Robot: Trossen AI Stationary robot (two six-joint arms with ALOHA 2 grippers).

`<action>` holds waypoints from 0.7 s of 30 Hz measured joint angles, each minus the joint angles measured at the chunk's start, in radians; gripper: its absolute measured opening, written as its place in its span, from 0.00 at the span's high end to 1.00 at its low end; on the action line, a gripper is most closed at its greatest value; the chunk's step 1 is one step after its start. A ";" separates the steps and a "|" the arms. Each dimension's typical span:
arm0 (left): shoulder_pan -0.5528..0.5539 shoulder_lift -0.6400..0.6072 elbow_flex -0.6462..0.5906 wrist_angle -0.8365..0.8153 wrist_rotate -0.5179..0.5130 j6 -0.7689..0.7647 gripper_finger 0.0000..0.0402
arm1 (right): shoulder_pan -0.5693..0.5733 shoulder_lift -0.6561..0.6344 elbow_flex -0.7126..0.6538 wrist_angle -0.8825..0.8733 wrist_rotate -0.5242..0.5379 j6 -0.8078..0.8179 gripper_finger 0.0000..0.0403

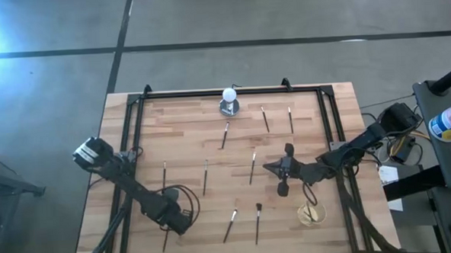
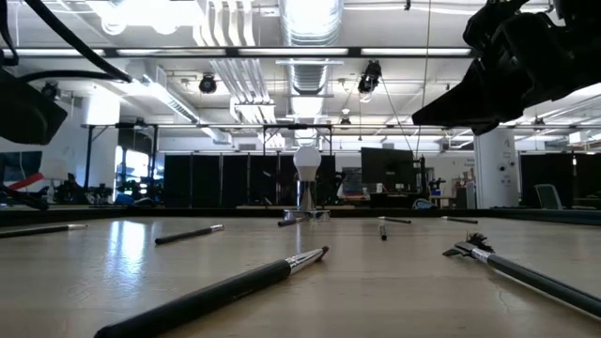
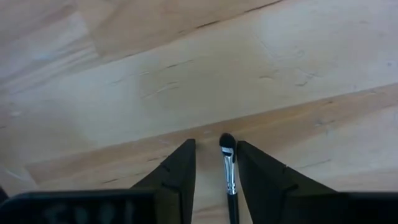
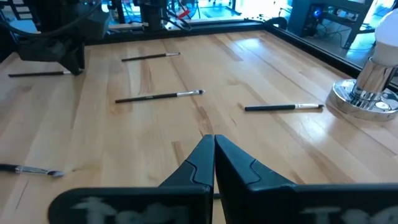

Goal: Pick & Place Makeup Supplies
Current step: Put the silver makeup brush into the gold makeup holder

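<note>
Writing: part of a word, 'Tro…', can be read on the right tool; none on the brushes or the desk.
Brushes counted: eight thin makeup brushes [image 1: 205, 176] can be made out on the desk in the high view, plus one more partly covered under the left arm; they lie scattered and apart from one another.
Brush at left tool: a dark-handled brush with a silver ferrule [image 3: 229, 172] lies flat on the wood between the two fingers, bristle tip pointing away from the wrist.
Left tool [image 3: 216, 163]: low over the near left part of the desk, fingers [image 3: 181, 169] spread apart on either side of that brush, a gap showing on each side, not gripping it.
Right tool [image 4: 214, 155]: closed with nothing in it, fingertips pressed together, over the middle-right part of the desk.
Desk [image 1: 180, 136]: pale wooden planks inside a black frame.
White ball on round grey base [image 1: 229, 100]: one, upright at the far edge, centre.
Small clear dish [image 1: 312, 214]: one, near right corner; contents unclear.
</note>
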 joint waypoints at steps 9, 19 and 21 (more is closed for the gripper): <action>-0.002 0.005 -0.009 0.001 -0.055 0.005 0.90 | 0.000 0.000 0.000 0.003 0.000 -0.004 0.98; 0.000 -0.031 -0.026 -0.070 -0.069 0.067 0.99 | 0.000 0.000 0.000 0.010 0.000 -0.004 0.98; 0.001 -0.052 -0.029 -0.096 -0.084 0.070 0.99 | 0.000 0.000 0.000 0.010 0.000 -0.004 0.98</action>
